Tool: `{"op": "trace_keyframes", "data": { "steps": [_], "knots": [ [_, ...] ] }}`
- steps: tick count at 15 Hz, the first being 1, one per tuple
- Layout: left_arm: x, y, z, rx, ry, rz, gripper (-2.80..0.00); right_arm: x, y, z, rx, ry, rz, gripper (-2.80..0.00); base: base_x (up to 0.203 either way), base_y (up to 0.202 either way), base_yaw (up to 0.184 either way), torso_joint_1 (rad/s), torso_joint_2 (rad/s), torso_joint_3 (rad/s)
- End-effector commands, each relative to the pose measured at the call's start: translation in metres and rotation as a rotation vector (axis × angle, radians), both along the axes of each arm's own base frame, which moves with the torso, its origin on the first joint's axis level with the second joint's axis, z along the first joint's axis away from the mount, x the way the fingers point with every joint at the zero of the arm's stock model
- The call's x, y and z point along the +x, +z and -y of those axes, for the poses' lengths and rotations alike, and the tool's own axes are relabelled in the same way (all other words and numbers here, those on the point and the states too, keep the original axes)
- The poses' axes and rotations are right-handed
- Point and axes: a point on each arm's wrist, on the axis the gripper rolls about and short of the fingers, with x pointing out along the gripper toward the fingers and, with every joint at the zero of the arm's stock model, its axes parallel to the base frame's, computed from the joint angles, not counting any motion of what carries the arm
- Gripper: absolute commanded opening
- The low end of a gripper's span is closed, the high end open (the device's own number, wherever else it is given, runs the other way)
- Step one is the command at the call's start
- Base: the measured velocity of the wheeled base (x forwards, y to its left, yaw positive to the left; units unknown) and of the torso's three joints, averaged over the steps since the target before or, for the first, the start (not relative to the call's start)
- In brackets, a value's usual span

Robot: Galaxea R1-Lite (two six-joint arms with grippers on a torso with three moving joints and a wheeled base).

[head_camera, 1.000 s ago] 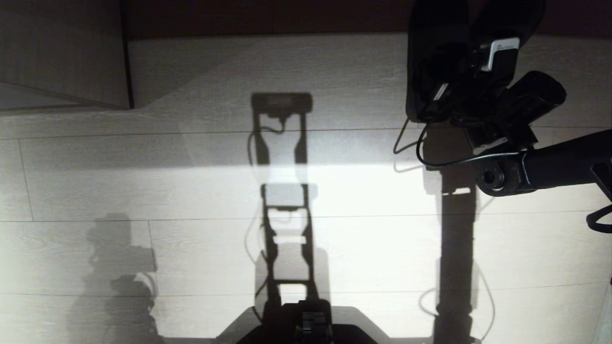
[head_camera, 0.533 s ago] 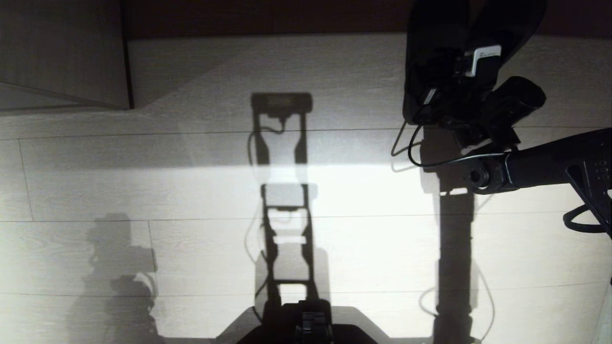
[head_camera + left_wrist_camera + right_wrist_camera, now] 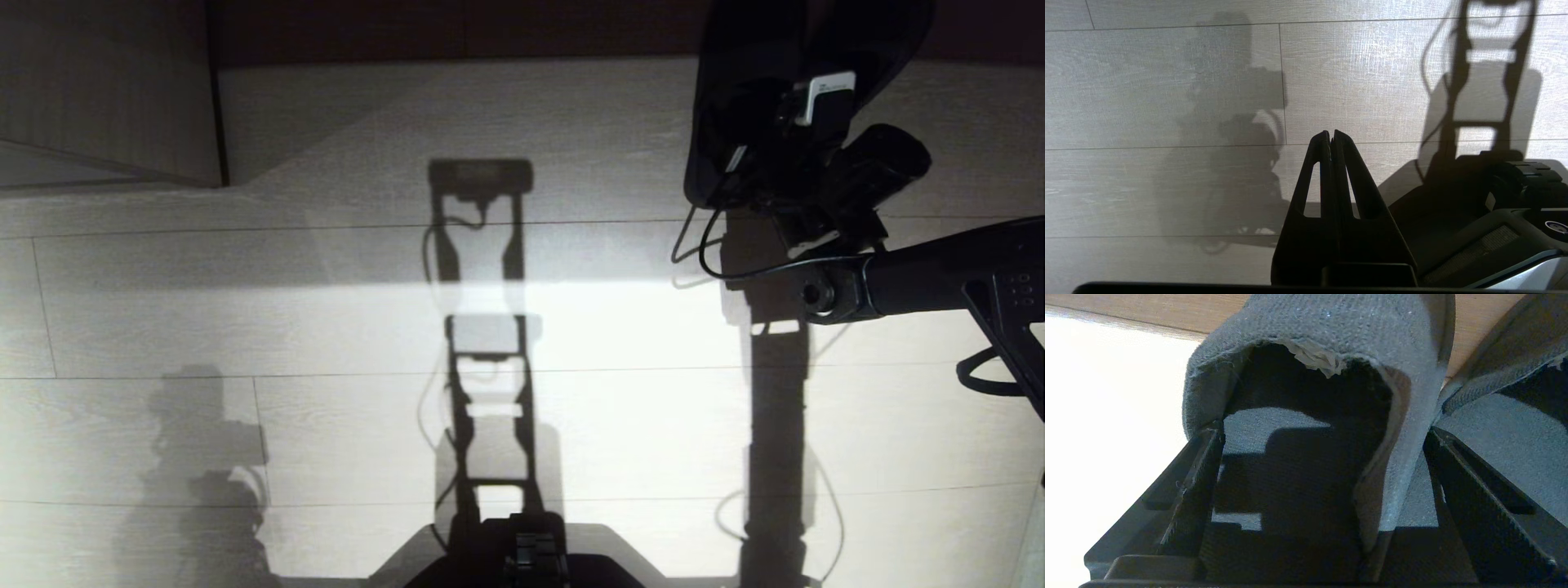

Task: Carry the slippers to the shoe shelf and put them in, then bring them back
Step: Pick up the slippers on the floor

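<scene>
Two dark slippers lie side by side at the far right, toes toward the dark band at the back: one slipper [image 3: 735, 57] and its mate [image 3: 886, 33]. My right gripper [image 3: 755, 143] hangs over their heels. In the right wrist view it [image 3: 1323, 433] is open, its fingers [image 3: 1194, 486] standing either side of one slipper's [image 3: 1331, 326] open back. The other finger lies over the insole of the second slipper [image 3: 1515, 428]. A pale wood-grain panel of the shoe shelf [image 3: 106, 90], with dark edging, stands at the far left. My left gripper [image 3: 1332, 132] is shut, parked over the floor.
Pale plank floor [image 3: 245, 327] lies in front, crossed by a bright band of light and by shadows of the robot. The robot's base [image 3: 531, 559] shows at the near edge. A black cable [image 3: 702, 245] loops off the right wrist.
My right arm's wrist and forearm have shifted a little left. The slippers lie where they were, and the left arm has not moved.
</scene>
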Motion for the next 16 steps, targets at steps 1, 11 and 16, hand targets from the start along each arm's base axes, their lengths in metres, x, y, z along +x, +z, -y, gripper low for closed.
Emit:
{"op": "trace_keyframes", "data": {
  "steps": [1, 11, 16],
  "knots": [
    [0.000, 0.000, 0.000, -0.001, 0.001, 0.001, -2.80, 0.004, -0.002, 0.008, 0.002, -0.022, -0.003, 0.00, 0.000, 0.000, 0.000, 0.000, 0.00, 0.000],
    [0.000, 0.000, 0.000, -0.001, 0.001, 0.001, -2.80, 0.013, 0.006, 0.024, 0.009, -0.064, 0.013, 0.00, 0.000, 0.000, 0.000, 0.000, 0.00, 0.000],
    [0.000, 0.000, 0.000, -0.001, 0.001, 0.001, -2.80, 0.017, 0.010, 0.032, 0.015, -0.085, 0.040, 0.00, 0.000, 0.000, 0.000, 0.000, 0.00, 0.000]
  ]
}}
